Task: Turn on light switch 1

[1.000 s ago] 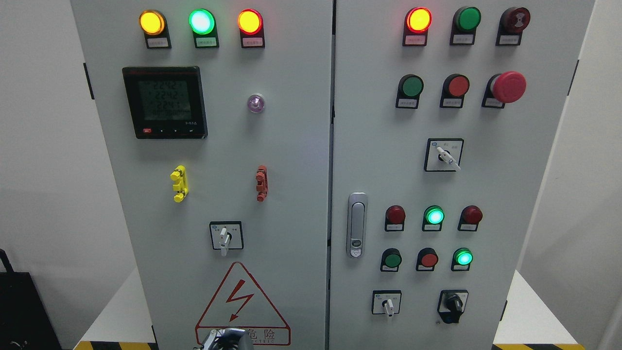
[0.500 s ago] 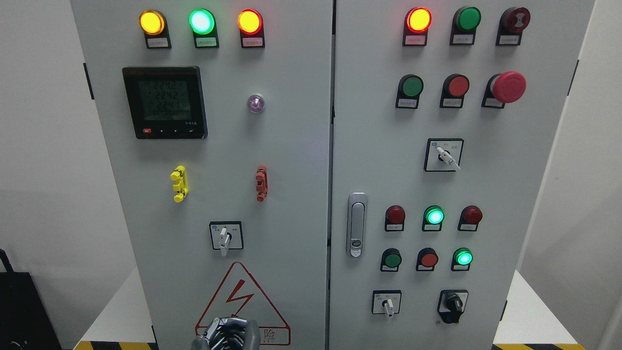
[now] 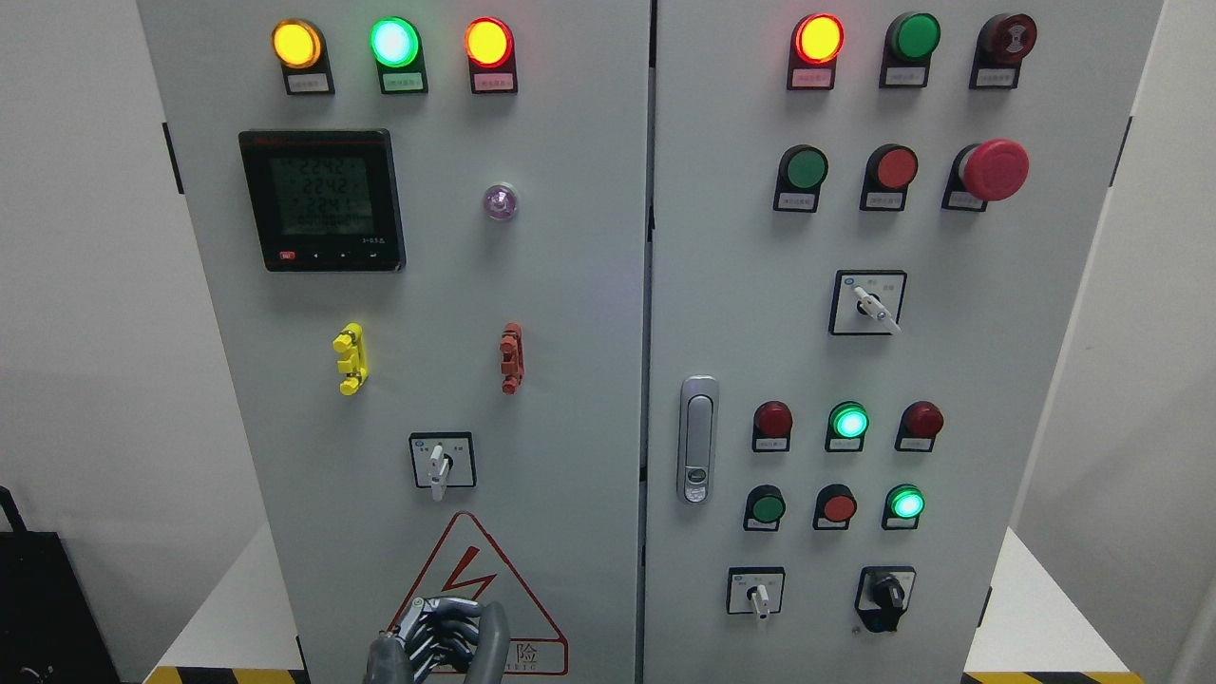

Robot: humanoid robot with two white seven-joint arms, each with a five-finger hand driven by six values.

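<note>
Light switch 1 (image 3: 438,465), probably the white-levered selector low on the left door (image 3: 570,380): untouched, lever pointing down. Cannot confirm the number, label print too small to read. Just below it and near the bottom edge, left hand (image 3: 439,638), raised in front of the red warning triangle (image 3: 475,560), fingers (image 3: 446,627) curled inward and grasping nothing. Well short of the lever, clearly apart from it. Nothing of the task done so far: reach to finish, then grip and turn the lever. Wrist and arm cut off by the bottom edge; lower part of the triangle covered by the hand. Further right, on the other door, three more selectors (image 3: 868,304) (image 3: 757,593) (image 3: 885,594), equally unreadable, so could not rule them out as the target. Right hand nowhere in view.
</note>
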